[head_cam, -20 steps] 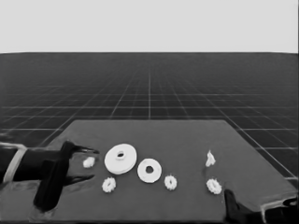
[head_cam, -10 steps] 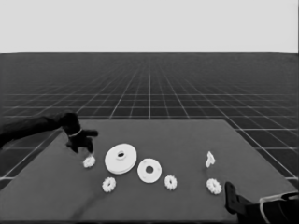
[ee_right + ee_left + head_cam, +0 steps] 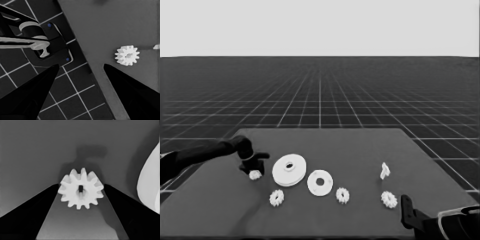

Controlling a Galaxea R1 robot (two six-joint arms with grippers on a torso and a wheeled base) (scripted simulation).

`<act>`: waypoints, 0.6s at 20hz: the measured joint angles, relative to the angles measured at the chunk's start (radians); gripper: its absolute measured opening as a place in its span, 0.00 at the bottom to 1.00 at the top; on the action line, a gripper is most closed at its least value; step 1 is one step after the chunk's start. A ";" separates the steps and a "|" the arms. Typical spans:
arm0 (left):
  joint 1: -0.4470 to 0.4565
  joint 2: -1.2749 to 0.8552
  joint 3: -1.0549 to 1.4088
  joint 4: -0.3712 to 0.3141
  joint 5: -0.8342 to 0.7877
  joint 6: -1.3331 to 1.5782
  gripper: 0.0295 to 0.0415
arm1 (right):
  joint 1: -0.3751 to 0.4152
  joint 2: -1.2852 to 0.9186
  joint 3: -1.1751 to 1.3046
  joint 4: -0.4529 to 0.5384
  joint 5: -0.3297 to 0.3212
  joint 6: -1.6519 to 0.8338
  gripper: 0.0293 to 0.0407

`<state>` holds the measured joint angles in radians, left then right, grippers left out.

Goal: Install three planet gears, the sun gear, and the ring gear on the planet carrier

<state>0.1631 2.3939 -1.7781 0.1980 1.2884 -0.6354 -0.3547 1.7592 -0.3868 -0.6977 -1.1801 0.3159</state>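
Nothing installed: smaller round part [image 3: 320,182] bare, larger round part [image 3: 289,170] beside it. Left end effector [image 3: 81,188] brackets a gear [image 3: 81,188] near the worktop's [image 3: 360,150] left edge, fingers apart, not clamped. Right end effector [image 3: 81,66] waits open off the near right corner.

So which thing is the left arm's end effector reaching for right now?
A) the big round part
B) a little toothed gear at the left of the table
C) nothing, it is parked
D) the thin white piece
B: in the left wrist view the gear sits between the left end effector's open fingers, and the head view shows that end effector over the leftmost gear.
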 joint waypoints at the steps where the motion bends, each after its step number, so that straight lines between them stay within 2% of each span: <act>1: 0.001 0.001 -0.002 0.000 -0.001 0.001 0.75 | 0.000 0.000 0.000 0.000 0.000 0.000 0.81; 2: 0.001 0.001 -0.002 0.001 -0.002 0.001 0.75 | 0.000 0.000 0.000 0.000 0.000 0.000 0.81; 4: 0.002 0.001 -0.003 0.001 -0.002 0.001 0.15 | 0.000 0.000 0.000 0.000 0.000 0.000 0.81; 12: 0.001 0.002 -0.004 0.001 -0.002 0.001 0.14 | 0.000 0.000 0.000 0.000 0.000 0.000 0.81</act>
<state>0.1644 2.3956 -1.7817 0.1989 1.2860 -0.6341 -0.3547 1.7592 -0.3868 -0.6977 -1.1801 0.3159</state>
